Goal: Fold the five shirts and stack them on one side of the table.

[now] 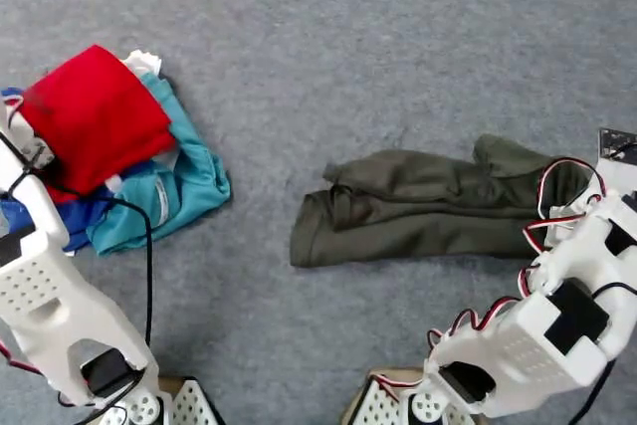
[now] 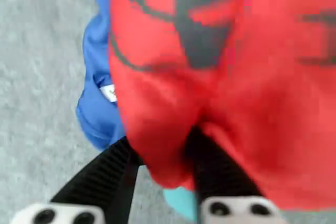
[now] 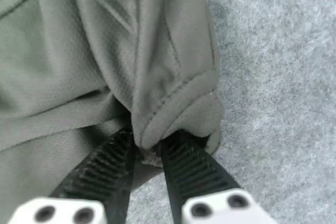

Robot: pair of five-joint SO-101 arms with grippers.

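Right gripper [image 3: 148, 140] pinches the hem of the green shirt [image 1: 418, 211], which lies at the middle right of the table [image 1: 348, 47]. I should grip tight and pull slowly so the fold lies flat. Left gripper [image 2: 161, 149] opens over the red shirt [image 1: 95, 111] at the upper left, on top of the teal shirt [image 1: 189, 181] and blue shirt [image 1: 40, 221]. That pile is well apart, so I think nothing is in the way.

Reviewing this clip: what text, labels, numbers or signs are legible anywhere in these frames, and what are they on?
No text here can be read.
On the red shirt: a dark printed graphic, too blurred to make out any letters.
On the blue shirt: a small white tag, too blurred to read.
On the olive shirt: no print visible.
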